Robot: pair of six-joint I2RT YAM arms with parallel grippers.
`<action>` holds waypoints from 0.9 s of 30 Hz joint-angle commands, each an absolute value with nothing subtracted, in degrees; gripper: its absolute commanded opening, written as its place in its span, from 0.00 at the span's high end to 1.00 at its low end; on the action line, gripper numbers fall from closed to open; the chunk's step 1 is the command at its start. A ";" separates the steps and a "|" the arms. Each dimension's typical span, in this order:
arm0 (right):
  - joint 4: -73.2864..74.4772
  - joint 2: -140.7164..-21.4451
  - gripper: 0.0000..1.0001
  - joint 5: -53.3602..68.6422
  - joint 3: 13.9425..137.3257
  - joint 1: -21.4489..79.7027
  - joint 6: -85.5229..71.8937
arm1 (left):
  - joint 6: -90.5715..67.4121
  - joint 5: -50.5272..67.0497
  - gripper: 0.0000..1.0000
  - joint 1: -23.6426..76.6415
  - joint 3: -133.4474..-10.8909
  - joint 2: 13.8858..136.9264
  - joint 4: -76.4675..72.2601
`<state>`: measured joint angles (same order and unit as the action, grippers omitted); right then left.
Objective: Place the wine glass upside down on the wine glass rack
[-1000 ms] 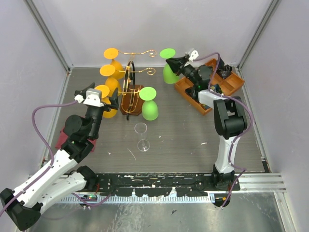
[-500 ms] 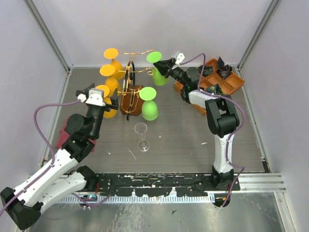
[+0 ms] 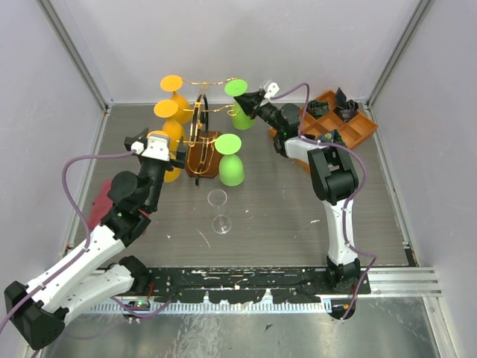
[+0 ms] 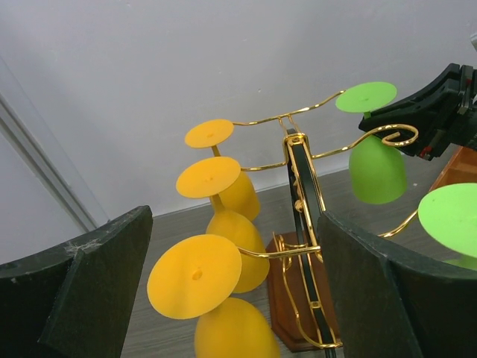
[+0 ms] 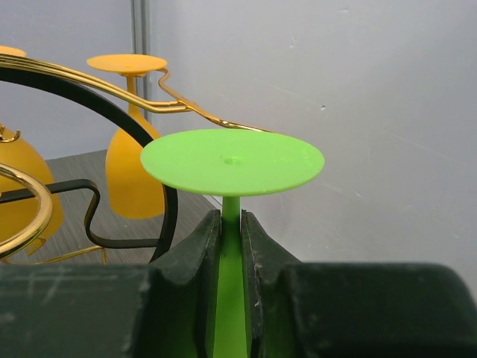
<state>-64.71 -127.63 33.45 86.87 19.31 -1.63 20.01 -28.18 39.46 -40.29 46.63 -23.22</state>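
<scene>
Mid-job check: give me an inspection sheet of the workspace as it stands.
Surface: grey table, few white flecks.
Job's things: rack carries three orange glasses, one hung green glass; held green glass beside its top arm; clear glass on table.
Clutter: orange tray with dark parts; red item under left arm.
Grippers: left gripper open; right gripper shut on held green glass.
Cables: purple cables on both arms.
Surroundings: white walls, metal posts.
</scene>
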 commanded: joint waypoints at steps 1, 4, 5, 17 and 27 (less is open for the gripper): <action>-69.35 -128.25 0.99 32.22 91.45 20.36 -1.40 | 22.02 -29.53 0.02 39.11 -41.21 47.51 -25.83; -69.56 -129.50 0.99 31.83 92.97 20.79 -1.58 | 22.23 -29.53 0.02 38.97 -41.22 47.92 -25.92; -69.52 -129.99 0.99 31.77 93.65 20.89 -1.56 | 22.30 -29.53 0.02 38.94 -41.14 47.98 -25.93; -67.90 -135.59 0.99 28.97 101.39 21.58 -1.20 | 22.04 -29.29 0.02 37.78 -40.86 48.69 -26.19; -67.67 -137.72 0.99 22.25 104.08 21.59 -0.36 | 21.79 -28.96 0.02 37.44 -41.30 49.53 -25.99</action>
<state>-64.42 -138.02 26.81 101.08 21.37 -1.52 21.85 -28.86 37.74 -40.29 49.50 -23.77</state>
